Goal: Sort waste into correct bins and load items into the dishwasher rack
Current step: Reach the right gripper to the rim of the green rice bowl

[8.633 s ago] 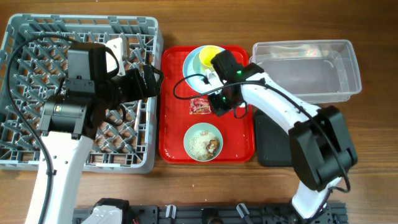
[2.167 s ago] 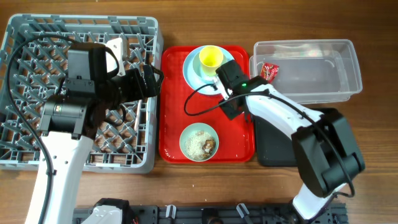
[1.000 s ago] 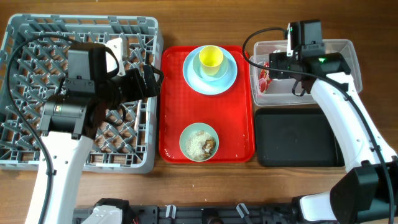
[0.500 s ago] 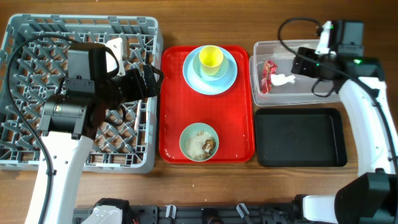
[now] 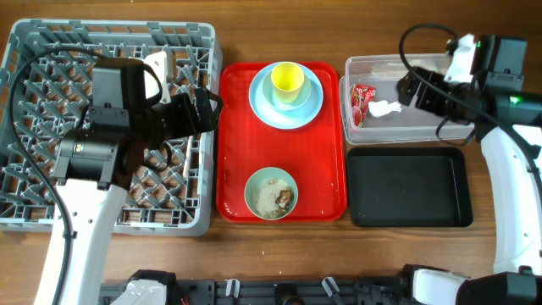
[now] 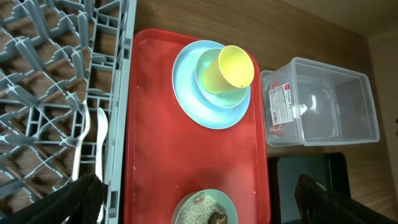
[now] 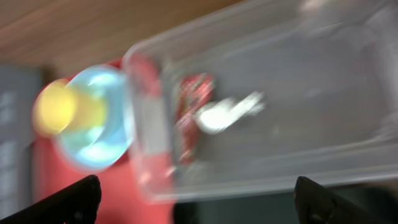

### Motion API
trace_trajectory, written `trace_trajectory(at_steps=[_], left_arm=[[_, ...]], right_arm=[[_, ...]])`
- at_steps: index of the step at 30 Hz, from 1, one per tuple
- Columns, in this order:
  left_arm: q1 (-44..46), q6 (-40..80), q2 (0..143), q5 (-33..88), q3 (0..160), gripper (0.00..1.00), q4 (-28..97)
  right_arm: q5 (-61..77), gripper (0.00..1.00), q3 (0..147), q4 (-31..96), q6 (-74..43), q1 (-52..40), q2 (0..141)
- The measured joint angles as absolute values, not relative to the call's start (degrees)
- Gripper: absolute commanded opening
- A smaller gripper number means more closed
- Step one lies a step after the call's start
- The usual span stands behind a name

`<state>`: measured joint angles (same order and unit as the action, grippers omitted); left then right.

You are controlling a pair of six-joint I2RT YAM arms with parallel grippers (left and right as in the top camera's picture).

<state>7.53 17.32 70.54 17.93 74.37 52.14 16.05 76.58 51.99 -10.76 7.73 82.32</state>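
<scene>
Pale green bowl (image 5: 251, 188) of rice crumbs (image 5: 269, 197) sits on red tray (image 5: 237, 144). I judge it light, rigid, slick: pinch the rim, keep level. Right tool (image 7: 198, 202), over clear tub (image 5: 423, 129), and left tool (image 6: 208, 202) both gape, empty.

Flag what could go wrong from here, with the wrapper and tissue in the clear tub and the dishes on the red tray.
1. The pale green bowl holds loose crumbs; carrying or tipping it carelessly could scatter them over the red tray or the table.
2. The yellow cup sits nested in the light blue bowl on the light blue plate; gripping one may drag or topple the others.
</scene>
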Motion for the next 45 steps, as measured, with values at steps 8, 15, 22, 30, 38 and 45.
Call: trace_trajectory(at_steps=[8, 15, 22, 30, 38, 45], left_arm=[[7.53, 17.32, 70.54, 17.93, 74.35, 1.0, 52.14], [7.53, 17.32, 70.54, 17.96, 74.37, 1.0, 52.21], [7.53, 17.32, 70.54, 17.96, 74.37, 1.0, 52.14], [7.53, 17.32, 70.54, 17.93, 74.37, 1.0, 52.16], [7.53, 17.32, 70.54, 17.93, 74.37, 1.0, 52.14], [7.53, 17.32, 70.54, 17.96, 74.37, 1.0, 52.14]], right_arm=[[36.47, 0.59, 75.77, 66.06, -10.85, -6.94, 82.3], [30.89, 0.04, 60.05, 50.19, -19.53, -35.03, 82.32], [16.88, 0.05, 46.83, 31.44, -23.29, -47.33, 82.39], [3.31, 0.05, 46.19, 25.17, -24.43, -47.92, 82.67], [0.64, 0.04, 46.19, 22.39, -27.44, -47.92, 87.55], [-10.79, 0.04, 46.19, 27.83, -31.94, -47.9, 87.55]])
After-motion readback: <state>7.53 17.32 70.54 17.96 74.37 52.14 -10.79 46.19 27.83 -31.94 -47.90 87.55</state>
